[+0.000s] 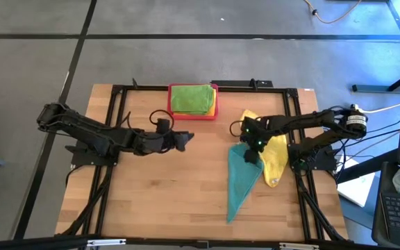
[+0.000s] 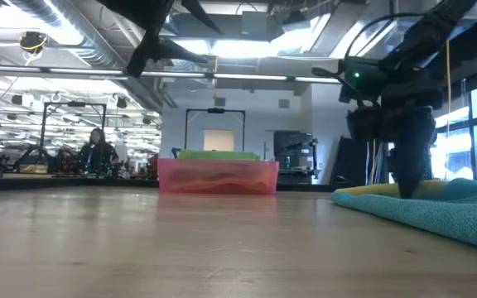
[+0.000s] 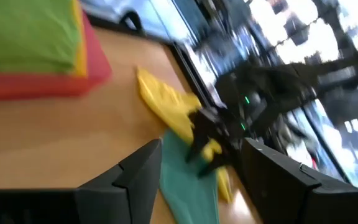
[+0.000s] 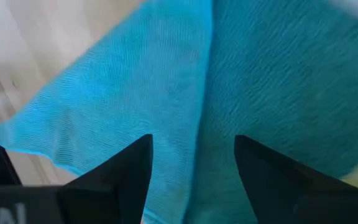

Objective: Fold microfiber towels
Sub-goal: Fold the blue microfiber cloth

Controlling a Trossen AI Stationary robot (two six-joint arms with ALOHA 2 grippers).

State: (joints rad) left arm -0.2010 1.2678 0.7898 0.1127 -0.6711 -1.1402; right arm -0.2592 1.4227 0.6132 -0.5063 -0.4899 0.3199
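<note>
Risk of dragging the teal towel (image 4: 272, 81) out of its fold: right pincer (image 4: 194, 168) spread wide, gripping nothing, hovering just above the crease, yellow towel (image 1: 276, 156) directly beside. Left pincer (image 3: 201, 168) wide too, well apart, nearer the pink tray (image 1: 215, 111) holding folded towels (image 1: 192, 98).

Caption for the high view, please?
Right end effector open over the teal towel beside a yellow towel.
</note>
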